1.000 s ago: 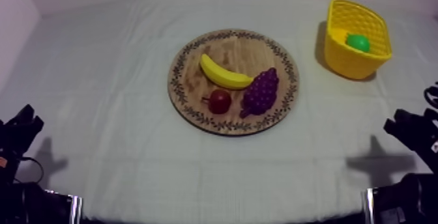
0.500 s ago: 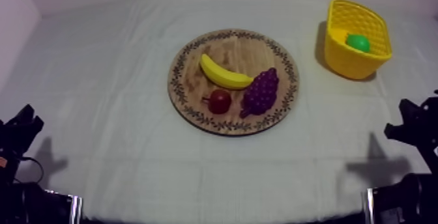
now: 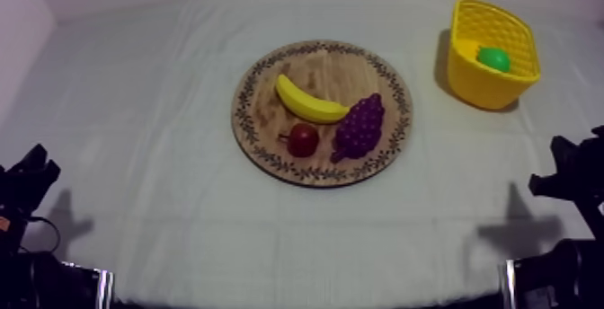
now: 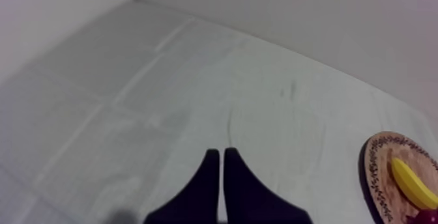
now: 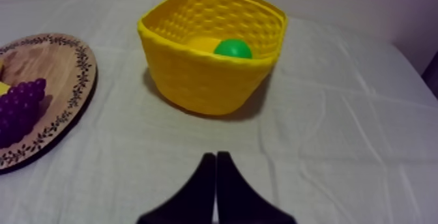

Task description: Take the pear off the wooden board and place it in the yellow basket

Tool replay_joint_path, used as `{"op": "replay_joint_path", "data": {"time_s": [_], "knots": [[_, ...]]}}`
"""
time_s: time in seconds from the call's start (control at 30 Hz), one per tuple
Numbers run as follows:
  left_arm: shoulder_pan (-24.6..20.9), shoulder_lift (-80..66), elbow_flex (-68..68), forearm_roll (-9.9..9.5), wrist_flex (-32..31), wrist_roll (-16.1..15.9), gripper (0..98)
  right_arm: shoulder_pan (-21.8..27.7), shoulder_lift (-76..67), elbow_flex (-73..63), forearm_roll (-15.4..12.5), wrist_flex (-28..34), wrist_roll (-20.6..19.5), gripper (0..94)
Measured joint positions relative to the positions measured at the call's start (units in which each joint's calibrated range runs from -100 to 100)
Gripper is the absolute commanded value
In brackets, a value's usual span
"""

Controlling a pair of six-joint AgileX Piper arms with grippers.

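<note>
A: Green pear (image 3: 492, 58) already down inside yellow basket (image 3: 490, 90), off wooden board (image 3: 270, 75). Left on board: banana (image 3: 308, 101), bunch of grapes (image 3: 359, 126), small red fruit (image 3: 303, 138).
B: Changed in the last second?
A: Just right arm, low at right edge, drawn back a touch toward that edge. Fruit and basket in same spots. Reads as retreat after the drop, so task looks done.
B: Fingers?
A: On right gripper (image 5: 216, 156), pressed together in a narrow wedge, nothing held, aimed at basket. Same on left gripper (image 4: 218, 154): closed wedge, empty, over bare cloth (image 4: 163, 109).
B: View differences?
A: Right wrist gives close look at pear against far inner wall. Left wrist gives board rim and banana beyond cloth. Top gives red fruit, touching grapes or nearly.
</note>
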Motion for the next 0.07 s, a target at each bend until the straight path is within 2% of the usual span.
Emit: {"op": "replay_joint_path", "data": {"time_s": [0.07], "knots": [[0.00,0.00,0.00,0.00,0.00,0.00,0.1,0.00,0.00,0.00,0.00,0.00,-0.09,0.6]]}}
